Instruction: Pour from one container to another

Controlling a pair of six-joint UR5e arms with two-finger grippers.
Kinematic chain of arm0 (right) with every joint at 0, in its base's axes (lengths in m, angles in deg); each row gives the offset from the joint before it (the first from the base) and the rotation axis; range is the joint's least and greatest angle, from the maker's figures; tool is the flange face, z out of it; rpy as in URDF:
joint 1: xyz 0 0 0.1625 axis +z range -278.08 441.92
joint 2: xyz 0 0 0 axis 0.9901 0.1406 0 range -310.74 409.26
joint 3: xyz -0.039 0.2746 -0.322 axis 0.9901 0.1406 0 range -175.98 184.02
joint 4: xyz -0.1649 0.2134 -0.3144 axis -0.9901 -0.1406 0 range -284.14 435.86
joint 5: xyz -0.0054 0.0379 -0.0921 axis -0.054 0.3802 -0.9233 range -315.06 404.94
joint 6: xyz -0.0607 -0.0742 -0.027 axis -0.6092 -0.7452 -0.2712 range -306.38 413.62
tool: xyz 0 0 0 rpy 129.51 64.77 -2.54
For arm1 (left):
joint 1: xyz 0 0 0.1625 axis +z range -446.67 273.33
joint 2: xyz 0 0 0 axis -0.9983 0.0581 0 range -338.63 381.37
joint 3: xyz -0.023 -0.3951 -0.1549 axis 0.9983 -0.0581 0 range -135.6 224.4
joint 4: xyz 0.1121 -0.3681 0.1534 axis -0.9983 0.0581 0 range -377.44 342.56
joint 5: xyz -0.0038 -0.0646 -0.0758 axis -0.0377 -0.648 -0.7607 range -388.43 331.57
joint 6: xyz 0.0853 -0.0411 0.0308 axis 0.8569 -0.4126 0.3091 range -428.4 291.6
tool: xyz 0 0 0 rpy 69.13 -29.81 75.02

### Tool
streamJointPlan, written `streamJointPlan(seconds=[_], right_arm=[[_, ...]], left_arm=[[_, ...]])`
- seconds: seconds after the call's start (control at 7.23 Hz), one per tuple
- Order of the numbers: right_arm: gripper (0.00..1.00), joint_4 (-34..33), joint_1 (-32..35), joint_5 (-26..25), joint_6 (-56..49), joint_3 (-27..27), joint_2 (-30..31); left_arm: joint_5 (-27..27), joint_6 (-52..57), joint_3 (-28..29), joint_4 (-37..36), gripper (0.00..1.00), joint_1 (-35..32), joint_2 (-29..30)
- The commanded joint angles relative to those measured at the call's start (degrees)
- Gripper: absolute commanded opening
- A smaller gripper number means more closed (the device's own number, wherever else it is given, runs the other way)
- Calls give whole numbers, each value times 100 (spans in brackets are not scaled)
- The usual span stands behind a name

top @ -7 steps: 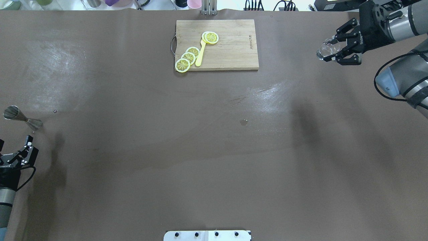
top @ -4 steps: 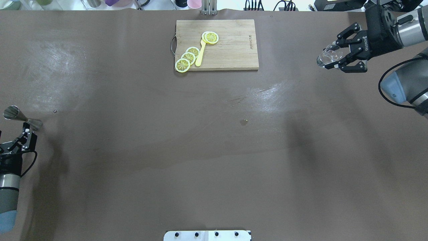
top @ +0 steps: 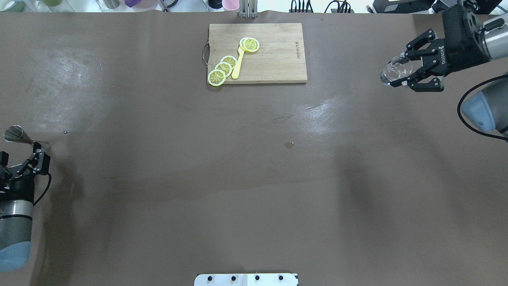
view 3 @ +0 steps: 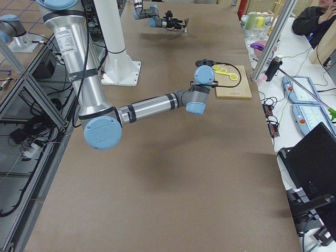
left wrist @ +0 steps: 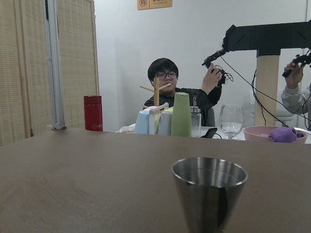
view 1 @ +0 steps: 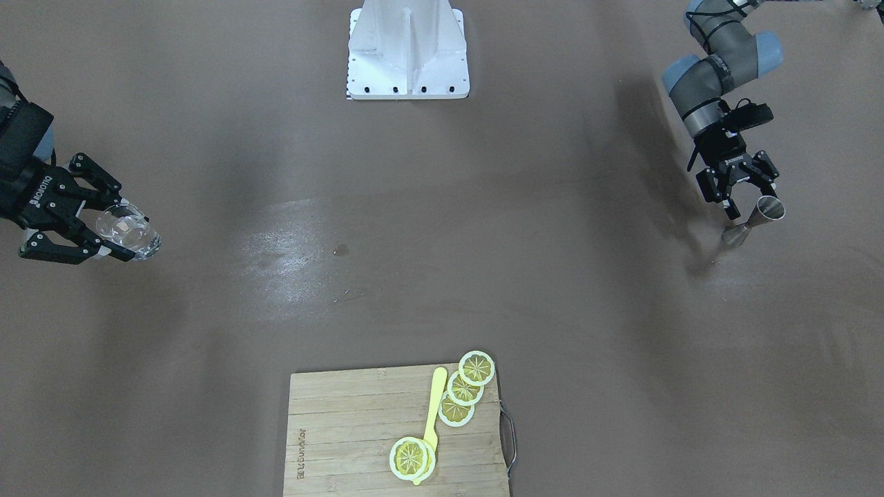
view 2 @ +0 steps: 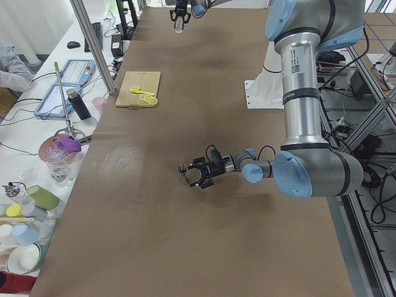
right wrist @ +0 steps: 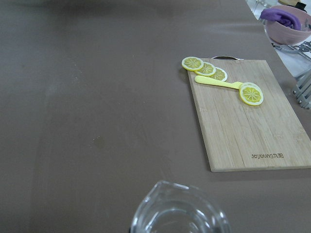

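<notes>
A steel jigger (top: pixel 18 136) stands at the table's left edge, also seen as the jigger (view 1: pixel 756 217) and filling the low front of the left wrist view (left wrist: pixel 209 194). My left gripper (top: pixel 22 157) is open, low over the table right beside it (view 1: pixel 742 197), one finger at its base. My right gripper (top: pixel 412 71) is shut on a clear glass cup (top: pixel 396 70) with a spout, held in the air at the far right (view 1: pixel 128 231). The cup's rim (right wrist: pixel 180 208) shows at the bottom of the right wrist view.
A wooden cutting board (top: pixel 274 63) at the far middle carries lemon slices (top: pixel 222 69) and a yellow spoon (top: pixel 238 63). A small stain (top: pixel 289 145) marks the brown tabletop. Cups, bottles and seated people (left wrist: pixel 163 77) are beyond the table's far edge.
My left gripper has moved forward up to the jigger's base. The right gripper has shifted slightly right and nearer the robot with the glass cup still in it.
</notes>
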Motion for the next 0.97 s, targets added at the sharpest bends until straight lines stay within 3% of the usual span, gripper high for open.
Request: streamJointPlan(seconds=[0.0, 0.28, 0.83], right_arm=[[0, -198, -80, -164, 233, -245, 28], [0, -670, -212, -323, 277, -560, 89], [0, -735, -248, -332, 286, -650, 81]], left_arm=[[-135, -5, 6, -179, 94, -44, 85], [-214, 3, 6, -240, 92, -210, 138], [-223, -5, 6, -249, 73, -238, 261]])
